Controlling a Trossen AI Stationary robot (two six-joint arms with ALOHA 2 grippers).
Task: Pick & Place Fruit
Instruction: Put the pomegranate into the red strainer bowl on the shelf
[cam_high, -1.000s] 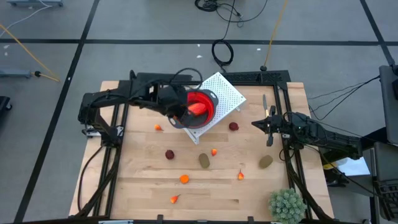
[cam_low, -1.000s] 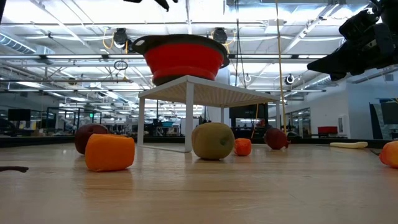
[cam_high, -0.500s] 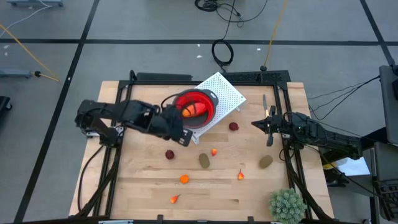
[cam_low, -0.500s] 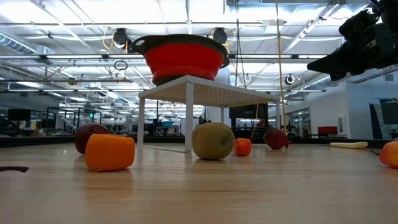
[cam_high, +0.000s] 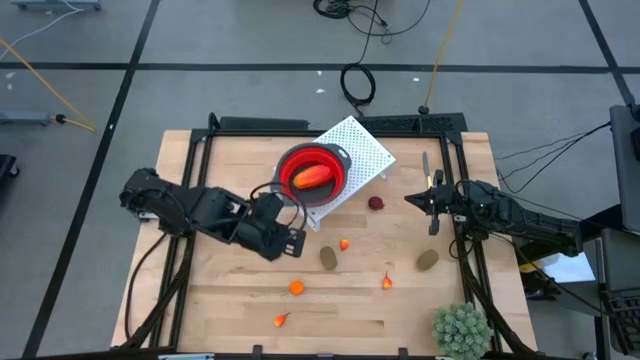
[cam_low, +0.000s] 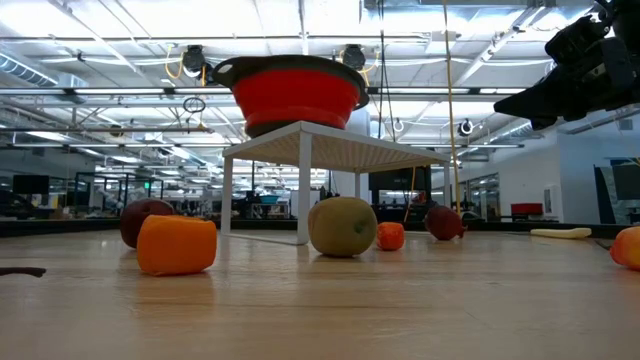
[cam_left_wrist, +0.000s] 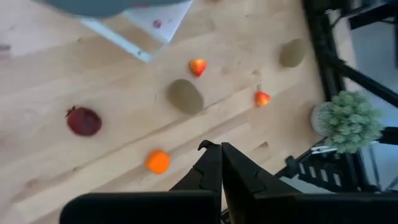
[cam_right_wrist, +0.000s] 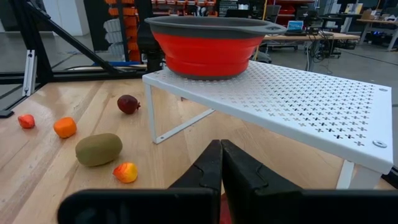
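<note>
While the red bowl (cam_high: 312, 172) sits on the white perforated stand (cam_high: 358, 156) at the table's far middle, a longer red-orange piece (cam_high: 313, 178) lies inside it, long axis running roughly left-right across the bowl with a slight tilt. Left gripper (cam_high: 292, 241) hangs over the wood just in front of the stand's near-left edge, fingers pressed together, holding nothing; the left wrist view shows the closed tips (cam_left_wrist: 219, 151) above bare board. Right gripper (cam_high: 412, 198) waits at the right side rail, fingers pressed together too, empty.

Fruit left on the table (cam_high: 230, 300): dark red ball (cam_high: 375, 203) beside the stand's right corner, brown-green oval (cam_high: 328, 258) near centre with long axis running near-to-far, second oval (cam_high: 427, 260) close to the right rail, tilted diagonally. Small orange bits (cam_high: 344, 243), (cam_high: 296, 288), (cam_high: 387, 282), (cam_high: 280, 320) are scattered across the middle and front. Another dark red ball (cam_left_wrist: 83, 121) shows in the left wrist view.

Spiky green plant (cam_high: 461, 329) occupies the front-right corner. Front-left board is open; black rails edge both sides.
</note>
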